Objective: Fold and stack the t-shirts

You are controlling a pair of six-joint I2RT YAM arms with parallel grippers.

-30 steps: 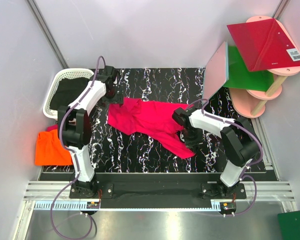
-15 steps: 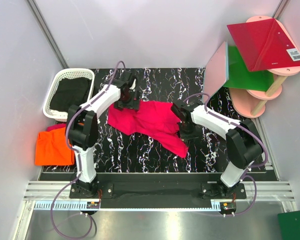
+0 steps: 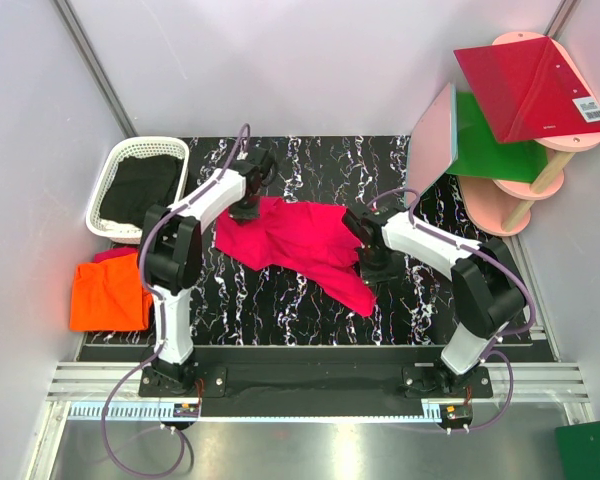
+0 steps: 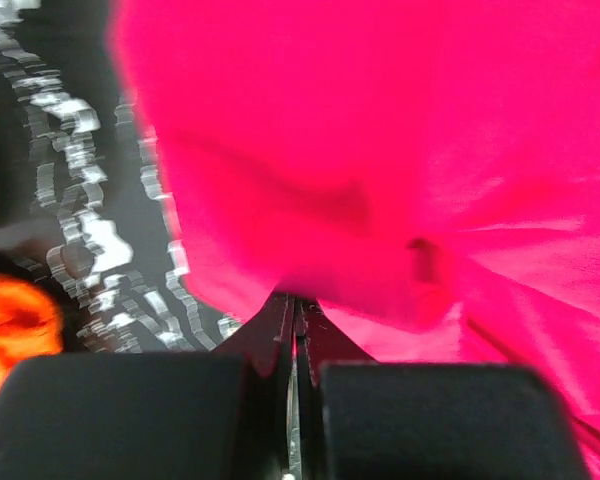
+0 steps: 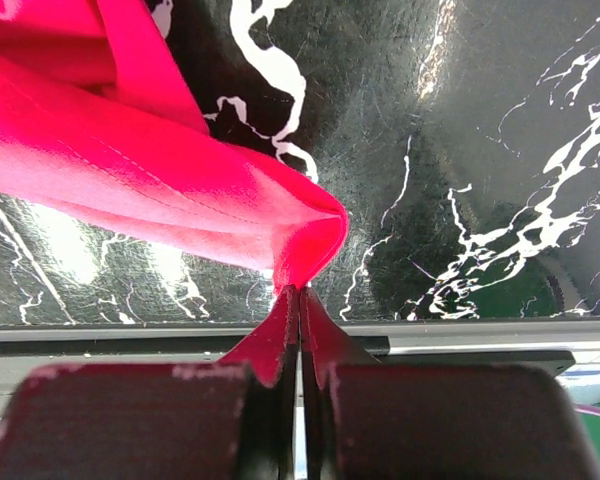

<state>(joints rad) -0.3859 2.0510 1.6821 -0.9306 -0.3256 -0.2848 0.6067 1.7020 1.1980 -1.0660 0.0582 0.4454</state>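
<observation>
Both claws are clenched: left gripper point(image 3: 248, 207) on nothing, just above pink shirt's upper-left part, right gripper point(image 3: 368, 262) on a fold at its right side. It lies crumpled mid-frame on mat point(image 3: 310, 160), long axis upper left to lower right. At far left, orange shirt point(image 3: 105, 295), nearer left arm.

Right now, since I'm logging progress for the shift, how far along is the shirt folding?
Done: the orange t-shirt lies folded square left of the mat. In hand: only the right hand is shut on the pink t-shirt, rumpled and unfolded on the mat. Left: fold it and stack it with the orange one.
</observation>
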